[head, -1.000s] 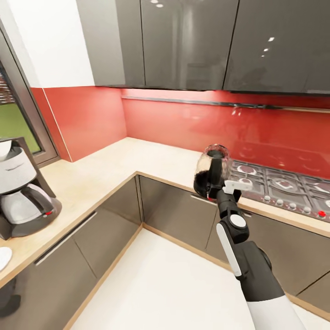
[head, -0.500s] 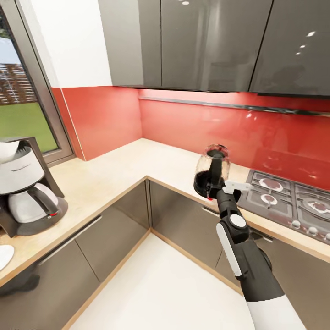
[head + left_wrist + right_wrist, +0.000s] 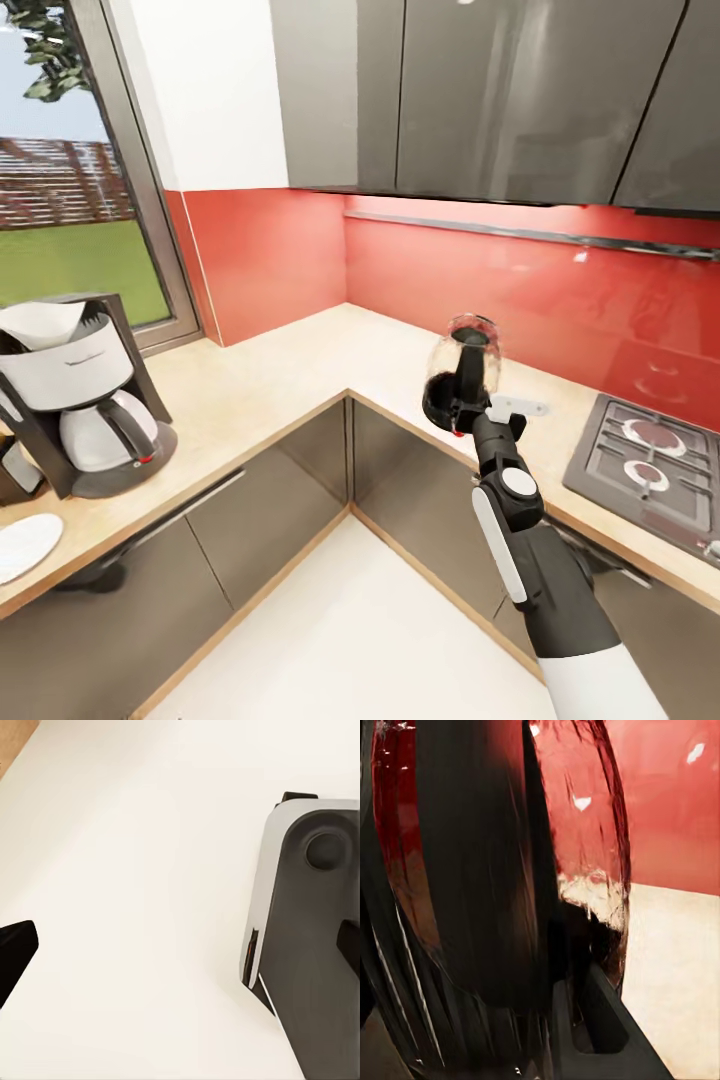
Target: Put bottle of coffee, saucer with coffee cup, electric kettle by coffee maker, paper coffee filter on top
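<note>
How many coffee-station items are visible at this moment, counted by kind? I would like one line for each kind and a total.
Tall grey-and-silver coffee maker: 1
White paper coffee filter, on top of the maker: 1
Flat round white saucer: 1
Dark glass electric kettle, held by the right gripper: 1
Bottle of coffee, partly visible beside the maker: 1
Total: 5

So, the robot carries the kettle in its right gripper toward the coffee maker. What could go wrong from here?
1. The right gripper holds the electric kettle by its handle, in the air over the countertop edge; a slip could drop it.
2. The paper coffee filter sits loosely on the coffee maker; a bump from the kettle might knock it off.
3. The saucer lies close beside the machine, so space there looks tight.
</note>
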Controlling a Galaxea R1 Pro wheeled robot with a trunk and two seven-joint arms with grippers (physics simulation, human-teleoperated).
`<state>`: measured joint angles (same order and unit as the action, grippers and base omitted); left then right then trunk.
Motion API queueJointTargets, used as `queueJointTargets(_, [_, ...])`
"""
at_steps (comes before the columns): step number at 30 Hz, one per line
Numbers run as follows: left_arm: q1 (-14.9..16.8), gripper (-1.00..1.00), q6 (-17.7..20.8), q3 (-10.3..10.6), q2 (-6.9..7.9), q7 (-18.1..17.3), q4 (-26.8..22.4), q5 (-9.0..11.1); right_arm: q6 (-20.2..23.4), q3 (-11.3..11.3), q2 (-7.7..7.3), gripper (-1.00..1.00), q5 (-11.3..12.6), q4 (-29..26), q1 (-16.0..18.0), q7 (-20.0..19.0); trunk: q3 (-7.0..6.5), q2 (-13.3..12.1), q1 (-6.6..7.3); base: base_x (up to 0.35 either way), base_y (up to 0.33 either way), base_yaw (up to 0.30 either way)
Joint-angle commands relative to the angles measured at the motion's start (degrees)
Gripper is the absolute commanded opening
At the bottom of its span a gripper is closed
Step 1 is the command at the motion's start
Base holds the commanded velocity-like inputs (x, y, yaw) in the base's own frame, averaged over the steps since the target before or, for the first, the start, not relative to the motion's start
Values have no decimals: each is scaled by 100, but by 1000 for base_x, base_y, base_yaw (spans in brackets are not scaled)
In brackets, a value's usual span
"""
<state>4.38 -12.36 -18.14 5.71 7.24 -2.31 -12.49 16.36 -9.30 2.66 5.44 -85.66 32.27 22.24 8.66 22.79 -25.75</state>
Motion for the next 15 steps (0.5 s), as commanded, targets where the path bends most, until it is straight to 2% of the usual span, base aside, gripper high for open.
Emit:
queueJointTargets(1, [8,100,-26,-36,-1,23,11,-60,16,-10,-3,-100,36,-12,6,44,11,12,-3,4,-3,275])
queueJointTargets(15, [5,100,-38,-40,0,23,11,-60,16,-10,-3,-100,36,-12,2,44,11,12,-3,0,0,261])
